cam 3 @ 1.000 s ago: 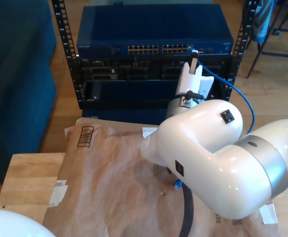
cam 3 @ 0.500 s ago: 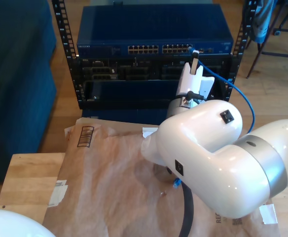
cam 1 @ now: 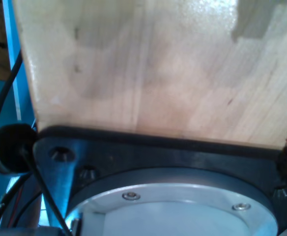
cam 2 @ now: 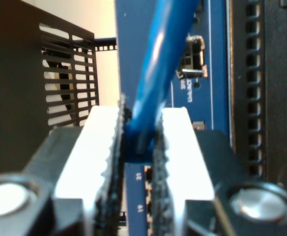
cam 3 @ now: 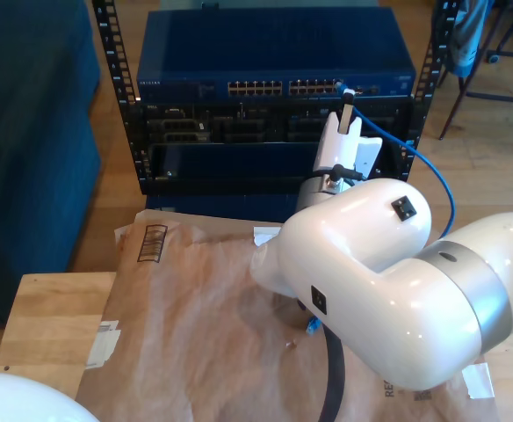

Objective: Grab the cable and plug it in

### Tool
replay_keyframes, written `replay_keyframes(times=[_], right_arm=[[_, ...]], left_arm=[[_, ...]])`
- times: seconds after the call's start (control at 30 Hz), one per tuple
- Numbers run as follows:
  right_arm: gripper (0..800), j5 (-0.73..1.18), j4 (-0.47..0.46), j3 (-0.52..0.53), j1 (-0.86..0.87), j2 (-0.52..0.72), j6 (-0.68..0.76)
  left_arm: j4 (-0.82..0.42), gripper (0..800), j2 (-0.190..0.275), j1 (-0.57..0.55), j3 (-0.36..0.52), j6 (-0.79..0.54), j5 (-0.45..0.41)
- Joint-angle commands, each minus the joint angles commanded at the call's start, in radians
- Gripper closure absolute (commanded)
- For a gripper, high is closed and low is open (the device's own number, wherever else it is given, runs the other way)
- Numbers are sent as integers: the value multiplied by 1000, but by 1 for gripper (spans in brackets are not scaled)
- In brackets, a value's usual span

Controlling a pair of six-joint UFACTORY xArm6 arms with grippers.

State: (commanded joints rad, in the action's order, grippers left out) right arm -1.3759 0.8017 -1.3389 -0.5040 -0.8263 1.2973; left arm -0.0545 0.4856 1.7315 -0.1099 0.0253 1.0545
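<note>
You see my second gripper (cam 2: 136,147) clamped on the cable (cam 2: 156,83) — the blue cord is pinched between both white fingers (cam 2: 183,147), right at the blue switch (cam 3: 274,53) face. In the exterior view the cable (cam 3: 432,171) loops from the port row toward that view's right. My first gripper faces a wooden surface (cam 1: 148,64) — you cannot tell its jaw state.

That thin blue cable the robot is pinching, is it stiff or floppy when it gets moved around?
Probably floppy: the cable droops in a loose arc from my second gripper towards the paper below. Likely light too, since it looks thin. It seems unlikely to slip, because the ridged jaws are clamped tight on it.
</note>
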Motion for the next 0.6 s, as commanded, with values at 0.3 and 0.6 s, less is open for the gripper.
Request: replay_keyframes(times=[0.3, 0.6], right_arm=[[800, 0, -2, -14, 0, -9, 0], [800, 3, -2, -18, 5, -17, -2]], left_arm=[[0, 1, 0, 0, 0, 0, 0], [0, 0, 0, 0, 0, 0, -2]])
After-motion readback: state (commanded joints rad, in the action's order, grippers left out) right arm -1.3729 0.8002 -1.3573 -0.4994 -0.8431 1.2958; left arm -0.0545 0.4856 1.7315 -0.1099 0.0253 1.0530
